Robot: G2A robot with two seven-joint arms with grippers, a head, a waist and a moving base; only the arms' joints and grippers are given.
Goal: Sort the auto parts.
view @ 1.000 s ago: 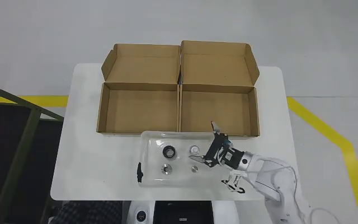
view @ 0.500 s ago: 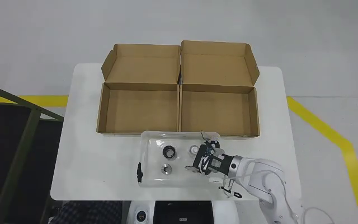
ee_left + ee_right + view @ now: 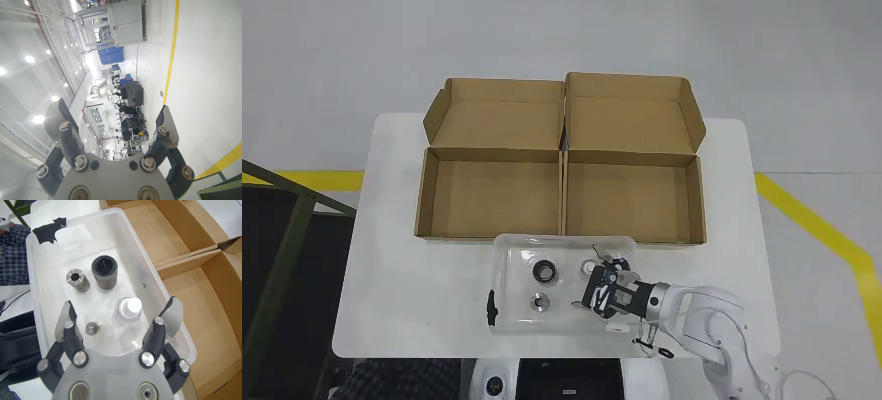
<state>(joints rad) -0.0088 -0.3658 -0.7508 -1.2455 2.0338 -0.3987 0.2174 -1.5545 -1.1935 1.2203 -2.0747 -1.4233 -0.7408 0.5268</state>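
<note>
Four parts (image 3: 104,274) in tub (image 3: 145,264), just ahead of right hand (image 3: 120,301), wide, empty; its body hides tub's near end. Left hand (image 3: 113,104) wide.

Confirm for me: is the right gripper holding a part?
No, the right gripper is open over the clear bin, with nothing clamped between its fingers.

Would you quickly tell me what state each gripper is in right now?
Left gripper: open, holding nothing.
Right gripper: open, holding nothing, above the clear bin.
</note>
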